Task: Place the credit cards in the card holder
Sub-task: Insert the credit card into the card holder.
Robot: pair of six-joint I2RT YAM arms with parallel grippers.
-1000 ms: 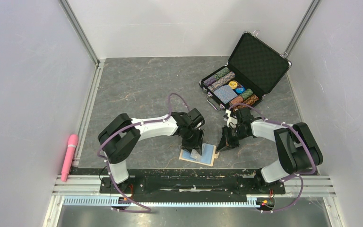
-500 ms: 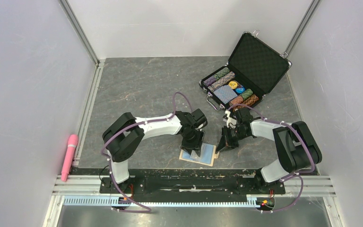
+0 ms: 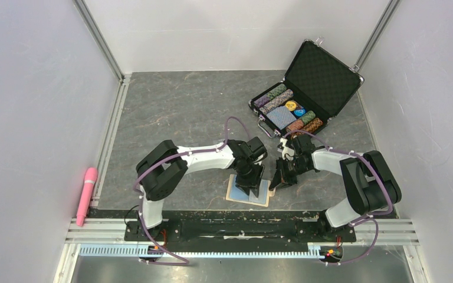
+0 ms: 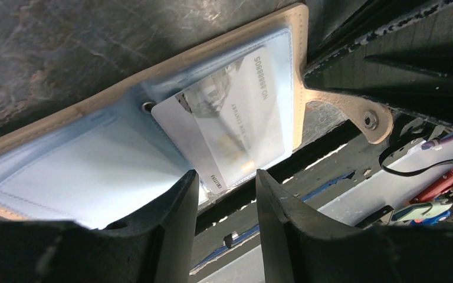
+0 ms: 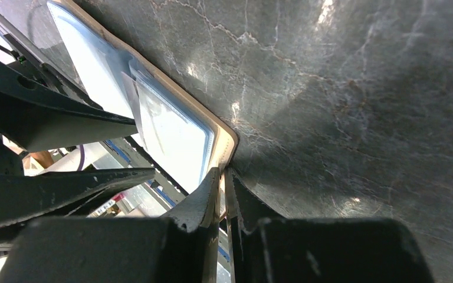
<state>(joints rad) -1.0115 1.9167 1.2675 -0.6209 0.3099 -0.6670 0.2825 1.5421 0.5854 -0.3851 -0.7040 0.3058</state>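
Note:
The card holder (image 3: 235, 195) lies open near the table's front edge, tan outside with light blue lining (image 4: 82, 171). One pale credit card (image 4: 236, 118) with a gold mark lies slanted on the lining, partly under a clear pocket. My left gripper (image 3: 251, 186) hovers over the holder. Its jaws (image 4: 225, 174) stand apart, and the card's lower corner lies just off the left fingertip (image 4: 190, 177). My right gripper (image 3: 275, 182) is shut on the holder's tan right edge (image 5: 227, 144), jaws (image 5: 222, 172) pinching it. The snap tab (image 4: 354, 112) sticks out sideways.
An open black poker-chip case (image 3: 321, 73) with chip rows and a blue deck stands at the back right. A pink object (image 3: 87, 194) lies by the left rail. The black front rail (image 3: 242, 227) runs just beyond the holder's near edge.
My left gripper has shifted right across the open holder and its jaws have narrowed a little. The right gripper has kept its grip on the holder's edge.

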